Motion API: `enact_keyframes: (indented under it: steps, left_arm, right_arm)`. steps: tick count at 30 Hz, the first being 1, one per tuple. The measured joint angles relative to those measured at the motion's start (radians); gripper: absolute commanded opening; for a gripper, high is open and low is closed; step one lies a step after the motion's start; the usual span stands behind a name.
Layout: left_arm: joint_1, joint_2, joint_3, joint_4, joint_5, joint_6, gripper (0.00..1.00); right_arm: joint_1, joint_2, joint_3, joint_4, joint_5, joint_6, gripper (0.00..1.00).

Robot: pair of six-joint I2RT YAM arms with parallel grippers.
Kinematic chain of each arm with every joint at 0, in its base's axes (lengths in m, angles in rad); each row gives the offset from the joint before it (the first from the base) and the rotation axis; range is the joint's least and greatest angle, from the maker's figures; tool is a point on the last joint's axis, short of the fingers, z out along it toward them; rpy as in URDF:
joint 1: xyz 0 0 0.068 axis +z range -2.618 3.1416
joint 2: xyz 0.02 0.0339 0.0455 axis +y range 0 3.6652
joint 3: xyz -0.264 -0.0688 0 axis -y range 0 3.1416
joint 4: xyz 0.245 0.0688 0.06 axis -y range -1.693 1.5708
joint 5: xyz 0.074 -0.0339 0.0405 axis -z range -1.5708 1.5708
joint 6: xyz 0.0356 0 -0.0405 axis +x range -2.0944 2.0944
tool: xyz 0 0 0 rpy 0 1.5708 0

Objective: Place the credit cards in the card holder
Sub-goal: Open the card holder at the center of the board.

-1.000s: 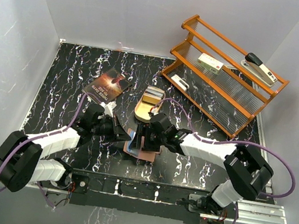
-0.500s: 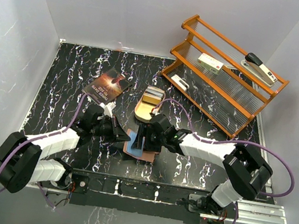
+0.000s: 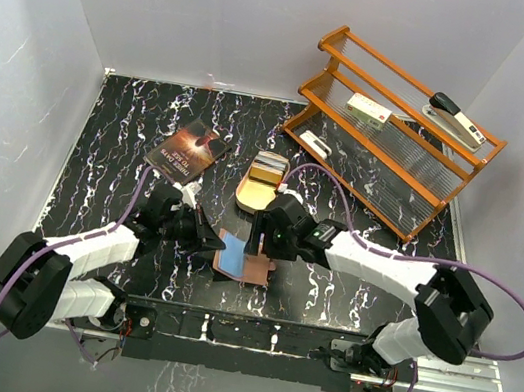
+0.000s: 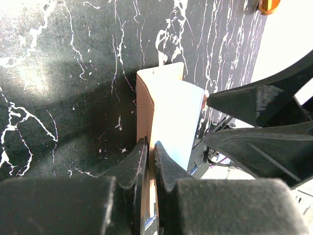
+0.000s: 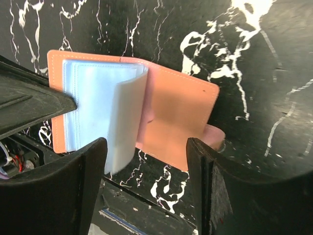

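Note:
The card holder (image 3: 248,263) lies open on the table, reddish-brown with pale blue plastic sleeves (image 5: 98,103) fanned up from its left half. My left gripper (image 3: 211,238) is shut on the holder's left flap; in the left wrist view its fingertips (image 4: 142,159) pinch the leather edge (image 4: 161,98). My right gripper (image 3: 260,243) hovers open just above the holder (image 5: 181,117), with nothing between its fingers (image 5: 93,161). The snap tab (image 5: 215,137) sticks out on the right. A stack of credit cards (image 3: 269,166) rests in the open tan tin behind.
The tan tin (image 3: 252,192) sits just behind the holder. A dark book (image 3: 187,150) lies at the back left. An orange wooden rack (image 3: 395,133) at the back right carries a stapler (image 3: 455,118) and a white box (image 3: 368,111).
My right gripper has lifted and drawn back to the right off the card holder. The holder's blue sleeves now show more openly. The left gripper keeps its grip in place.

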Motion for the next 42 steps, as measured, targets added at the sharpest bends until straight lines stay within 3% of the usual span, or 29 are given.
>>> enact_keyframes:
  steps: [5, 10, 15, 20, 42]
  left_arm:
    - [0.000, -0.008, 0.000, -0.008, 0.000, 0.003, 0.00]
    - [0.000, -0.009, 0.000, -0.008, 0.000, 0.003, 0.00]
    - [0.000, -0.011, 0.000, -0.009, 0.000, 0.003, 0.00]
    - [0.000, -0.017, 0.000, -0.008, 0.000, 0.003, 0.00]
    - [0.000, -0.017, 0.000, -0.008, -0.002, 0.002, 0.00]
  right_arm:
    - [0.000, -0.050, 0.035, -0.076, 0.058, -0.002, 0.59]
    - [0.000, -0.070, 0.053, -0.051, 0.023, 0.002, 0.45]
    - [0.005, -0.058, 0.061, 0.019, -0.039, 0.013, 0.57]
    - [0.023, 0.018, 0.088, 0.053, -0.070, 0.013, 0.63]
    - [0.058, 0.166, 0.088, 0.077, -0.079, 0.000, 0.57]
